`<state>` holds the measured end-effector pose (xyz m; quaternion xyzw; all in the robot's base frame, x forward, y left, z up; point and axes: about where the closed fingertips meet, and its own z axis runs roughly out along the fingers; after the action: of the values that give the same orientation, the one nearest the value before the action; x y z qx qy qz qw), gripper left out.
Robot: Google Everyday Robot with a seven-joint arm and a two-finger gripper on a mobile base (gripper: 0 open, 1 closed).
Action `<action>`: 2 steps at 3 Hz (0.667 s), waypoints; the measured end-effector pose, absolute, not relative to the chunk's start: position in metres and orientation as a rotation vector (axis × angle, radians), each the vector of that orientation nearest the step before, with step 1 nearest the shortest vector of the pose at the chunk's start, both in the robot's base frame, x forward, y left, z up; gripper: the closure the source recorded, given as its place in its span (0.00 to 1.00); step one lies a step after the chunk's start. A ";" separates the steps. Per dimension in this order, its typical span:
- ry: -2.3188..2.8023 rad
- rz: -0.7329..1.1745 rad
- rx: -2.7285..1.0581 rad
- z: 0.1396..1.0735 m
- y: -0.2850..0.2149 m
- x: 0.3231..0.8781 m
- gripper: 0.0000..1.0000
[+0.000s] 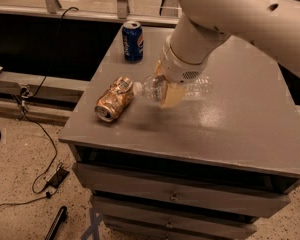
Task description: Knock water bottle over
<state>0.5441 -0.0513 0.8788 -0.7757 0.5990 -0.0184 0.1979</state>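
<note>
Gripper: my gripper [169,95] hangs over the middle of the tabletop [230,121], under the thick white arm [225,19] that comes in from the upper right.
Jaws: I read them as clamped across the middle of the water bottle [196,87]. One tan pad crosses its near side; the other is hidden behind it.
Bottle position: it lies almost level, on its side, with the white cap [137,88] pointing left and the base pointing right.
Contact with tabletop: I cannot tell whether the bottle rests on the surface or hangs just above it. A soft shadow sits below and to the left.
Neighbours: the cap is just beside the crushed gold can [114,99]; whether they touch I cannot tell. The blue can [133,41] stands upright near the far edge, well apart.
Handling: it is clear thin plastic, so I judge it light, slick and easy to dent. It is round, so it will probably roll once free.
Where to hold: the ribbed mid-body, where the jaws are now, gives the best bite; the neck is narrow and the cap smooth.
Task progress: the bottle is already off its base, so I judge the job nearly done.
Risk: a release could send the bottle rolling into the crushed can or toward the tabletop edge.
</note>
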 end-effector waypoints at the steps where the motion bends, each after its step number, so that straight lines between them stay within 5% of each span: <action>1: 1.731 -0.219 -2.327 0.846 -0.072 0.549 0.83; 2: 1.733 -0.323 -2.358 0.846 -0.086 0.557 0.60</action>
<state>0.5568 -0.0864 0.8460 -0.7971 0.5857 -0.1092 0.0987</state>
